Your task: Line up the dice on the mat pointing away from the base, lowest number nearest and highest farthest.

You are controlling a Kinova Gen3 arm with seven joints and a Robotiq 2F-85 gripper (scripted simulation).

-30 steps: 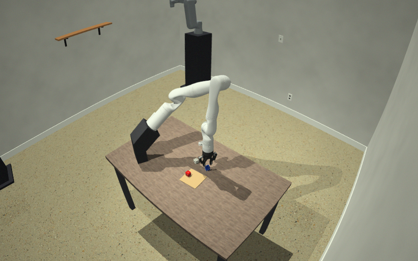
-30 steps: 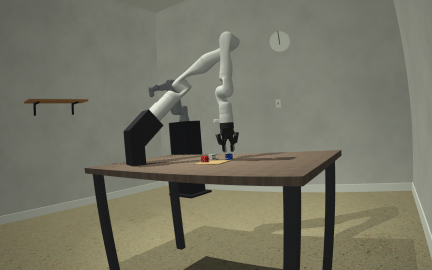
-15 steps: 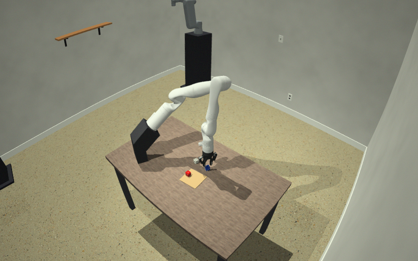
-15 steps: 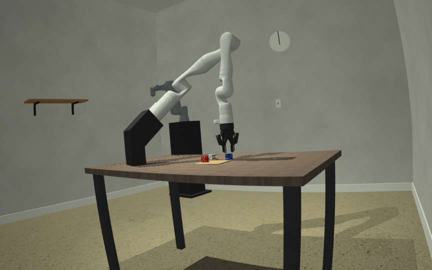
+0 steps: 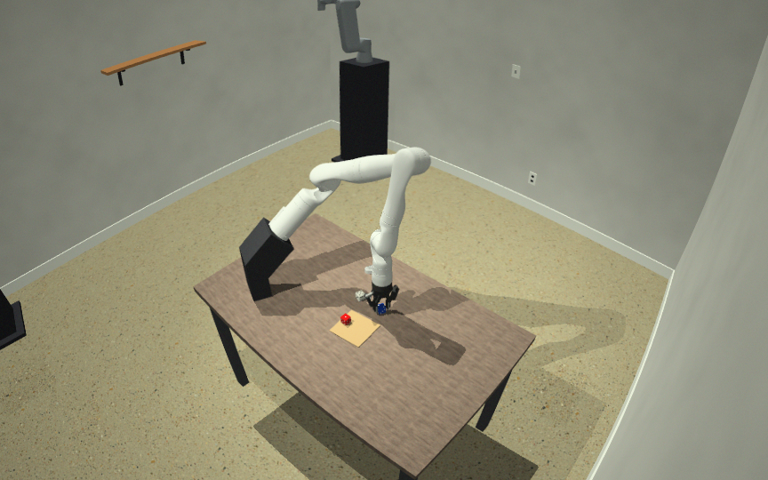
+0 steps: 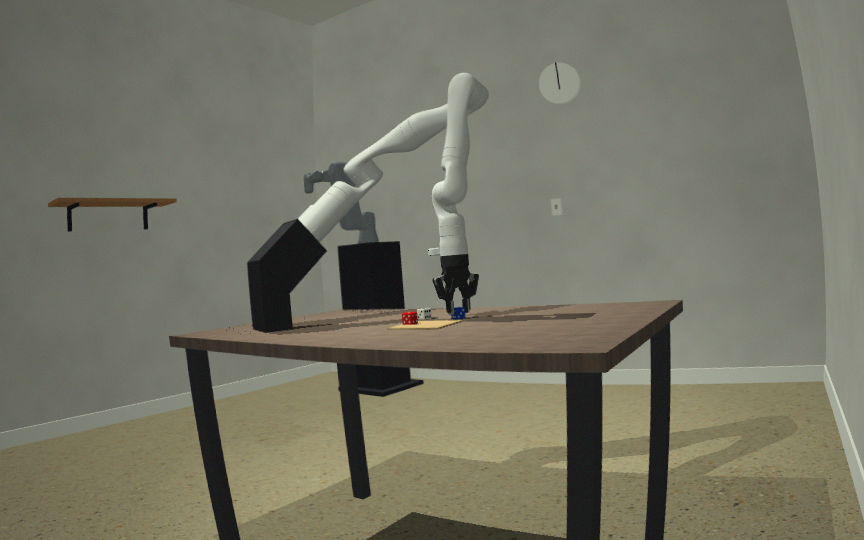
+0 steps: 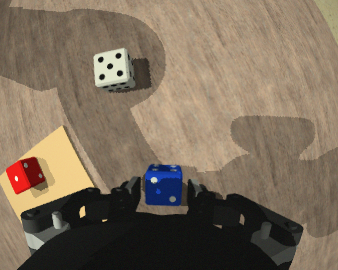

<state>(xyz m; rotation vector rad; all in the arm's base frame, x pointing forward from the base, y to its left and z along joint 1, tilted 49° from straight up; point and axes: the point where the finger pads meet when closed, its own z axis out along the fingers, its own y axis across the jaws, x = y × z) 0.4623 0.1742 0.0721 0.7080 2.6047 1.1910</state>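
Note:
A blue die point(image 7: 164, 185) sits on the bare table just off the mat's corner, also seen in the top view point(image 5: 381, 308) and the exterior view point(image 6: 458, 312). My gripper point(image 7: 164, 188) point(image 6: 456, 303) hangs straight down over it, half open, with a finger on either side of the die and a small gap at each side. A red die point(image 7: 25, 175) point(image 5: 346, 319) sits on the tan mat point(image 5: 355, 330) near its corner closest to the base. A white die point(image 7: 112, 70) point(image 5: 361, 295) showing five lies on the table off the mat, toward the base.
The robot's black base block point(image 5: 262, 260) stands near the middle of the table's left short end. The mat lies flat near the table's middle point(image 6: 425, 324).

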